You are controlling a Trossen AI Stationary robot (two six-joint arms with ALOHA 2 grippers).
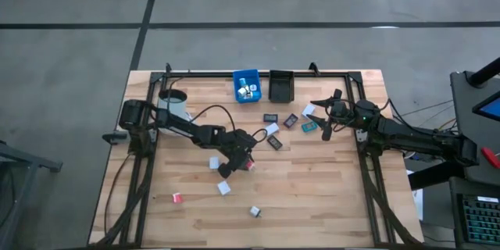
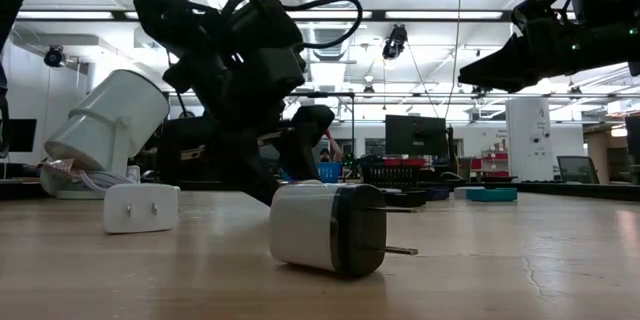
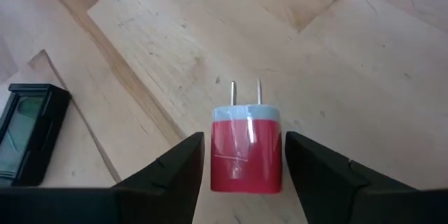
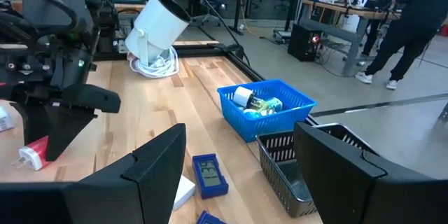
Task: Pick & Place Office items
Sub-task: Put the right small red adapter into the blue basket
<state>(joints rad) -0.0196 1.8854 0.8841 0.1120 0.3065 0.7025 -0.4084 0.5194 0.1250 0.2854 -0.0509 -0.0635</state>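
A: Left gripper (image 1: pixel 241 158) position?

B: Low over the middle of the table (image 1: pixel 328 203), in the high view. Its wrist view shows the two fingers (image 3: pixel 175 175) spread, a red charger block (image 3: pixel 246 155) with a pale top and two prongs lying between them. A gap shows on each side of the block, so the fingers are apart, not clamped.

A: Anything beside it?

B: A flat black rectangle with a grey screen (image 3: pixel 28 134) lies near on the wood, apart from the block.

A: Right gripper (image 1: pixel 326 119)?

B: Above the far right part of the table, by the cluster of flat pieces. Its fingers (image 4: pixel 150 171) stand wide apart with nothing between them. Past them its wrist view shows a blue flat rectangle (image 4: pixel 208 175) on the table, the blue bin (image 4: pixel 266 108) holding small items, and the black bin (image 4: pixel 297 164) just beside it.

A: Remaining office items?

B: Scattered. White block (image 1: pixel 224 188) and another white one (image 1: pixel 214 162) near the left gripper; small red block (image 1: pixel 176 198) toward the near left; one more white block (image 1: pixel 255 212) at the near edge. The low view has a white-and-dark charger (image 2: pixel 330 228) lying on its side up front, prongs pointing right, and a white charger (image 2: pixel 140 207) behind it on the left.

A: Other?

B: White lamp (image 1: pixel 174 101) at far left, tilted. A person (image 4: pixel 402 28) walks in the room behind.
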